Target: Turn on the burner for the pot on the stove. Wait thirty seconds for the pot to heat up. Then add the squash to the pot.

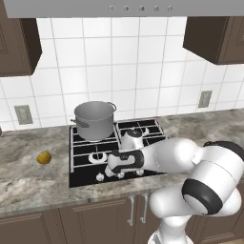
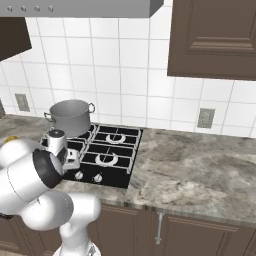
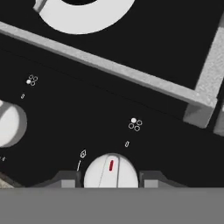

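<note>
While your claw (image 3: 111, 183) sits clamped on a stove knob (image 3: 111, 171), the squash (image 1: 44, 157) waits on the bench (image 1: 28, 181), pot (image 1: 94, 119) unfilled.

Grey pot (image 2: 70, 117) set on the stove's (image 2: 120, 172) back-left burner, silver knobs (image 2: 98, 178) lined along its front, white arm (image 2: 30, 175) lowered beside them

I see a marbled grey worktop (image 1: 28, 181) with the stove (image 1: 86, 177) set into it. The squash (image 1: 44, 157) lies on the worktop left of the stove, apart from it.
</note>
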You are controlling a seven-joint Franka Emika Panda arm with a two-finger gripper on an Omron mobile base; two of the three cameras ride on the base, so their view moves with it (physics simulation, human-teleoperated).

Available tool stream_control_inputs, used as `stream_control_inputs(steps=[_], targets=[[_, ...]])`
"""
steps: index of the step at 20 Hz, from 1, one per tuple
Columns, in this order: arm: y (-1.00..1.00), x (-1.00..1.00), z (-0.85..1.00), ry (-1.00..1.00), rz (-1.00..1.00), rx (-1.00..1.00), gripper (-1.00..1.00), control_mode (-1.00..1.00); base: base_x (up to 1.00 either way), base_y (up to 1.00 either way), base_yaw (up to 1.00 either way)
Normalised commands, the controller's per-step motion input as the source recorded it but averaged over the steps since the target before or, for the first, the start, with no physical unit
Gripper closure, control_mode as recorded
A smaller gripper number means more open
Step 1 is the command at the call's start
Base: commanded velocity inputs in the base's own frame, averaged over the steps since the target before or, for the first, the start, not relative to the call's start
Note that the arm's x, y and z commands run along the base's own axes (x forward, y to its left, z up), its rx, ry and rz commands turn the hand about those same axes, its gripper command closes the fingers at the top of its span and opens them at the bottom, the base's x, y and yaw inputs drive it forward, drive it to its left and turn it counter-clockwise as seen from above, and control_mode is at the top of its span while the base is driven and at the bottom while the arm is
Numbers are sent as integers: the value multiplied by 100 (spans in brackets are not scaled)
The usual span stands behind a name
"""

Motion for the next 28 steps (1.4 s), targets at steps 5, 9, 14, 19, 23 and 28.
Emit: stream_control_inputs(steps=[5,9,14,19,23,28], targets=[[-8,-22,-12,-4,39,-2,100,-100,0,0,0],[-15,-23,-3,-8,37,0,100,-100,0,0,0],[-4,-10,0,-3,15,0,100,-100,0,0,0],[0,-9,14,-5,0,0,-100,-100,0,0,0],[1,-6,80,-13,-9,1,-100,-100,0,0,0],[4,0,100,-15,-8,0,-100,-100,0,0,0]])
